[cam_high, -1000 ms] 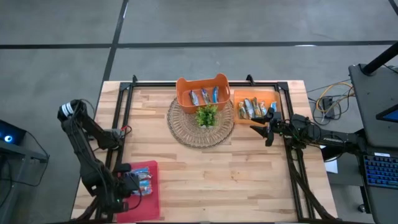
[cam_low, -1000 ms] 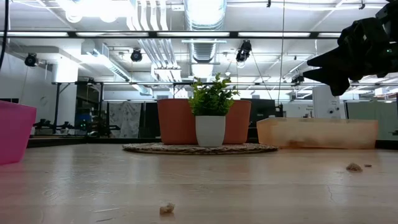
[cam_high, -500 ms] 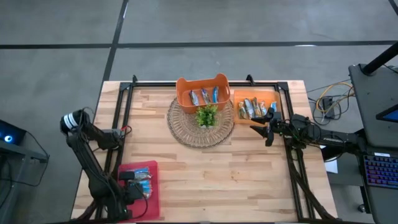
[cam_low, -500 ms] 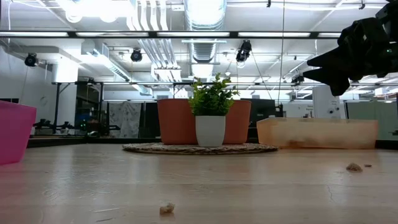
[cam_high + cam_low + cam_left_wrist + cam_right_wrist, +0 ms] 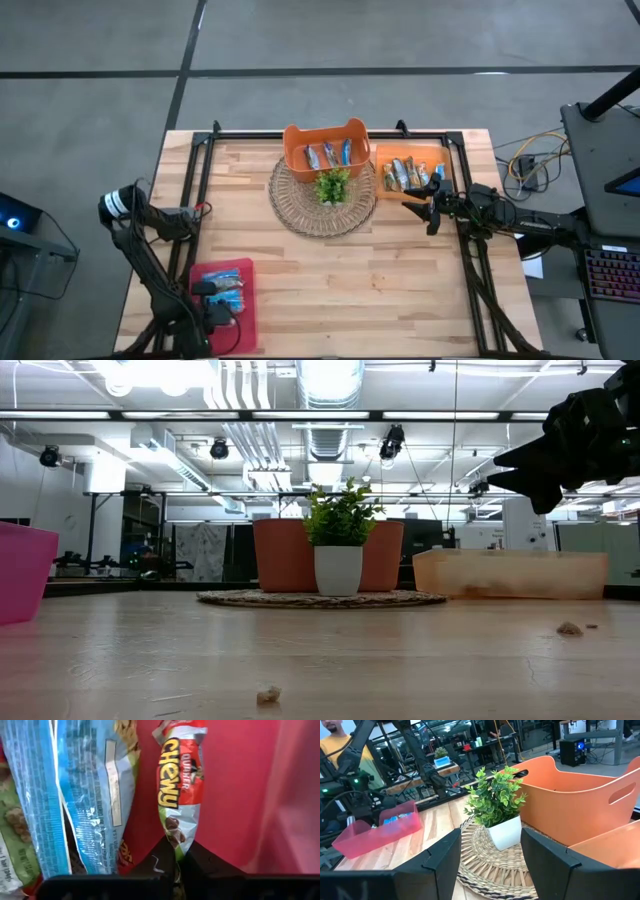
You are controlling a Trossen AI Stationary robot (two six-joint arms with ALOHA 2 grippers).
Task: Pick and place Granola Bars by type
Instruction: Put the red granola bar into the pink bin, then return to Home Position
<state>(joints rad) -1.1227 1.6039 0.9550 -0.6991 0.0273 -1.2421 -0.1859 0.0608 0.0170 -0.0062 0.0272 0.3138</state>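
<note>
While the left tool (image 5: 222,308) sits down inside the pink bin (image 5: 246,270) at the near left corner of the worktop (image 5: 340,275), its fingers are pinched tight on the tail end of a red-and-green Chewy bar (image 5: 178,785). That bar runs straight out ahead of the fingertips, its far end over the open bin floor. Blue-white bars (image 5: 70,795) lie just beside the tool on one side, close to the gripped one but not caught.

Grip is only on the wrapper crimp, so my call is lift straight up and slowly, letting the bar hang; a fast swing could slip it out. Check the neighbouring blue wrappers don't drag along. Which container suits this type I can't tell; choose by wrapper.

Right tool (image 5: 425,204) hovers well apart, above the worktop just beside the shallow tan tray (image 5: 408,154) of bars (image 5: 403,173), fingers spread, holding nothing. Ahead of it stand the small plant (image 5: 498,800) on a woven mat (image 5: 300,207) and the orange basket (image 5: 325,134), which holds blue bars (image 5: 332,155).
</note>
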